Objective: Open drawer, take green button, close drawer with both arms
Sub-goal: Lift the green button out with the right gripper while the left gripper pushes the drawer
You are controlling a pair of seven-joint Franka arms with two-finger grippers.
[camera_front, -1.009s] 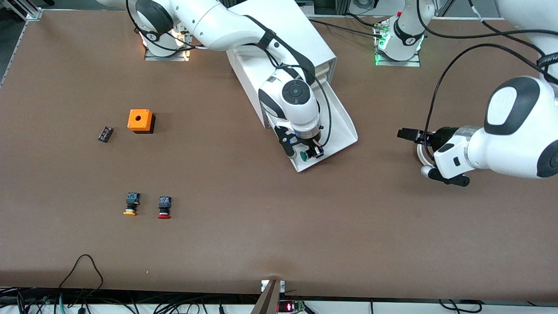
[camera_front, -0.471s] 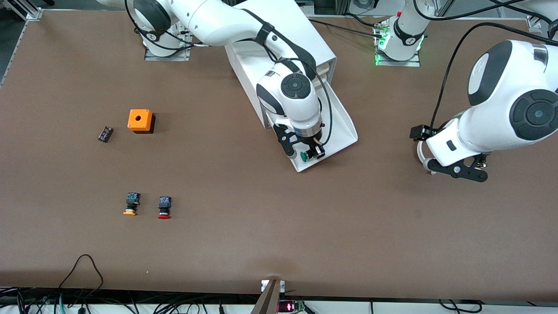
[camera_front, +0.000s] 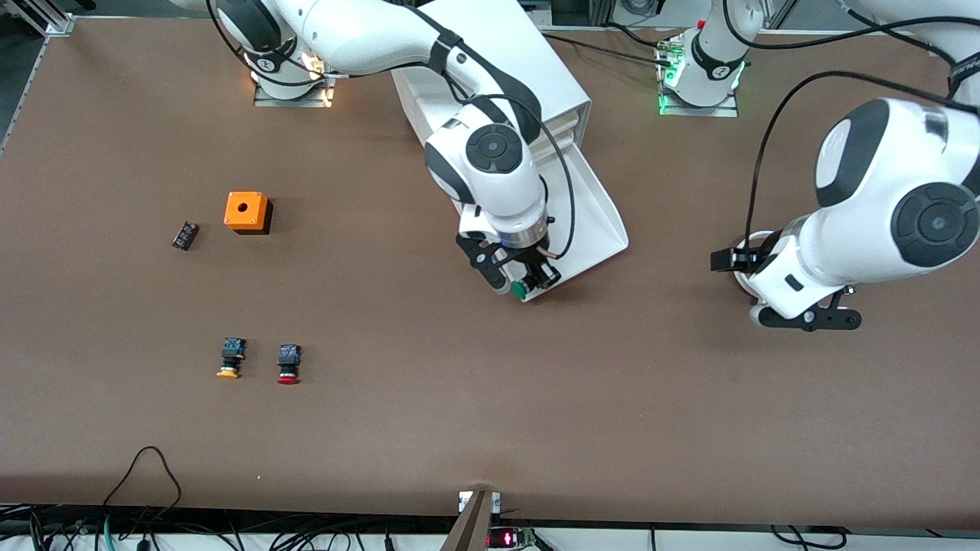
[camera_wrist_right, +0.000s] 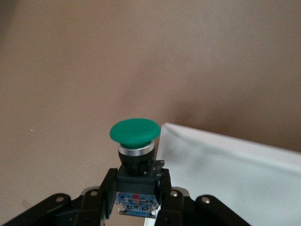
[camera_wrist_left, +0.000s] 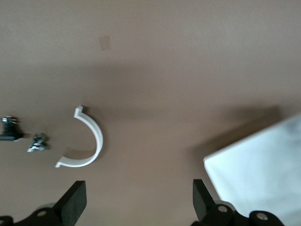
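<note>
Button [camera_front: 519, 290] lifted clear of drawer [camera_front: 593, 218], in right hand [camera_front: 527, 282].

The brown worktop [camera_front: 490, 428] carries a white cabinet [camera_front: 528, 69] between the two arm bases, with its open drawer [camera_front: 597, 222] reaching toward the front camera. Toward the right arm's end lie an orange box [camera_front: 246, 211], a small black part [camera_front: 184, 234], a yellow-capped button [camera_front: 230, 358] and a red-capped button [camera_front: 289, 363]. A white curved piece [camera_wrist_left: 84, 143] lies toward the left arm's end.

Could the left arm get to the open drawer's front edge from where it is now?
Probably yes. The left gripper hangs open over bare table, nothing lying between it and the drawer. The right gripper, shut on the green button, crowds one corner only.
</note>
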